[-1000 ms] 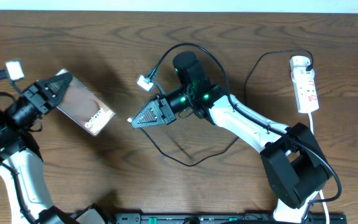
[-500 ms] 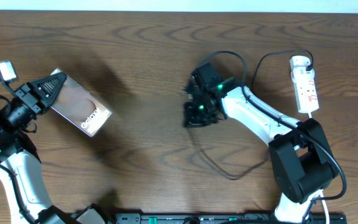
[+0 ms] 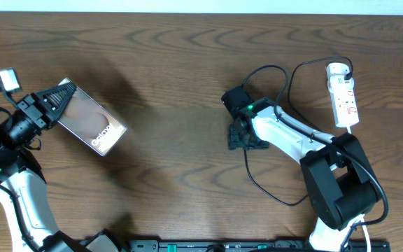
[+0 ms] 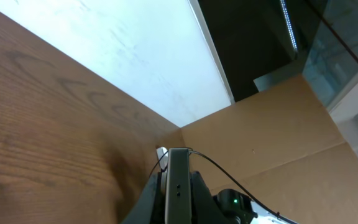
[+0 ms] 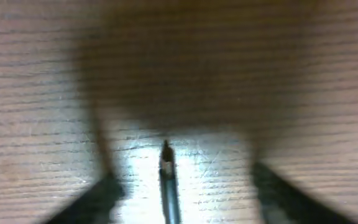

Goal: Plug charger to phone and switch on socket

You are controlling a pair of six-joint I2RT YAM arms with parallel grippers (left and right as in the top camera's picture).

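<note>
The phone (image 3: pixel 93 124) is held above the table at the far left, with my left gripper (image 3: pixel 56 103) shut on its upper end. In the left wrist view the phone (image 4: pixel 178 171) shows edge-on, clamped between the fingers (image 4: pixel 199 194). My right gripper (image 3: pixel 242 140) points straight down at the table's middle. Its jaws stand wide open in the blurred right wrist view, where the gripper (image 5: pixel 186 183) straddles the charger (image 5: pixel 167 180), whose plug tip lies loose on the wood. The charger cable (image 3: pixel 252 175) trails toward the front. The white socket (image 3: pixel 343 98) lies at the far right.
The black cable loops (image 3: pixel 285 77) arc between the right arm and the socket. The right arm's base (image 3: pixel 334 189) stands at the front right. A dark rail (image 3: pixel 222 245) runs along the front edge. The right arm (image 4: pixel 236 202) shows behind the phone in the left wrist view.
My right gripper pulled back to the right, away from the phone, turned to point down and opened, letting go of the charger plug. The left gripper drew the phone slightly left, then held still.
</note>
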